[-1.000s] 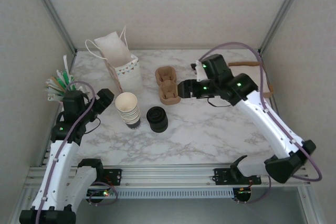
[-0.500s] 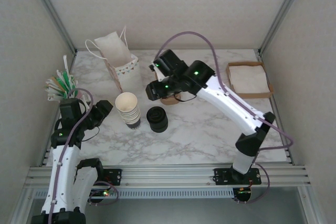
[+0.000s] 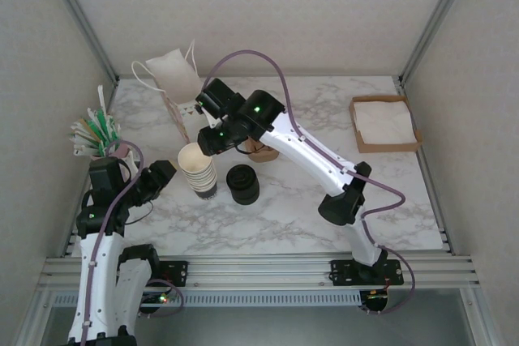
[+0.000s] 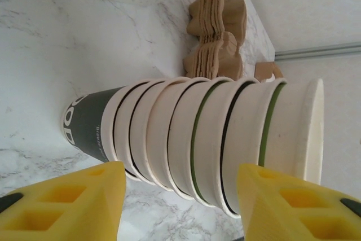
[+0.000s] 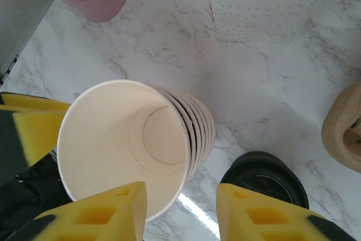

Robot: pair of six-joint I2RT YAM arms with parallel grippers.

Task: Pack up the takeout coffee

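Note:
The takeout coffee is out of view. A cream stack of lidless paper cups (image 3: 197, 169) stands left of centre, with a stack of black lids (image 3: 242, 184) just to its right. My left gripper (image 3: 162, 174) is open beside the cup stack's left side. In the left wrist view the cup stack (image 4: 192, 139) lies just beyond the left gripper (image 4: 180, 210), apart from both yellow fingers. My right gripper (image 3: 207, 139) hovers open over the stack. In the right wrist view the right gripper (image 5: 180, 213) sits above the top cup's (image 5: 124, 139) rim, with the lids (image 5: 265, 176) to the right.
A white paper bag (image 3: 174, 79) stands at the back left. Brown cup carriers (image 3: 263, 150) are partly under the right arm. A pink holder of straws (image 3: 96, 131) is at the left edge, a napkin box (image 3: 385, 123) at the back right.
The right arm has swung left from the carriers to above the cup stack, its jaws narrowing. The left gripper's jaws have narrowed beside the stack.

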